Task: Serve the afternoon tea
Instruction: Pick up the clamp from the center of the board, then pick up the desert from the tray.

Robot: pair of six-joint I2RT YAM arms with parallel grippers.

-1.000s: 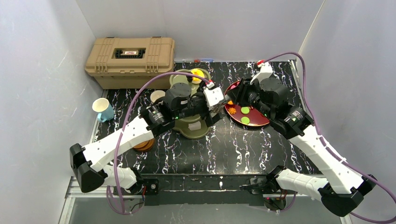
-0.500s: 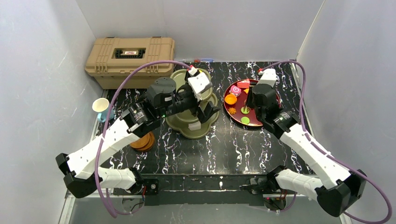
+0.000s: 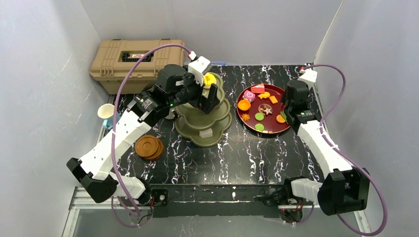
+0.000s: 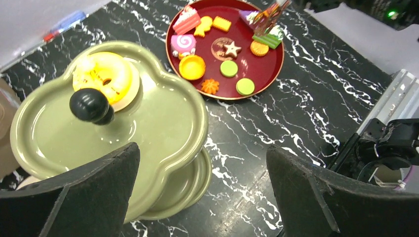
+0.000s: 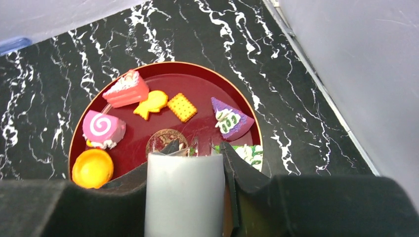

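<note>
The olive-green three-tier stand with a black knob carries a yellow doughnut on its top tier. My left gripper hangs open above the stand's right edge, nothing between its fingers. Toy pastries lie on the dark-red plate: a pink swirl roll, an orange tart, a biscuit and a purple slice. My right gripper is shut on a pale grey tool with clear prongs, over the plate's near right edge.
A tan toolbox stands at the back left. A white-and-blue cup sits by the left wall, and stacked wooden saucers lie in front of the stand's left side. White walls close in both sides.
My left arm swung back and left from the stand's front right to above its top tier. My right arm drew back from the plate's left side to its right edge.
</note>
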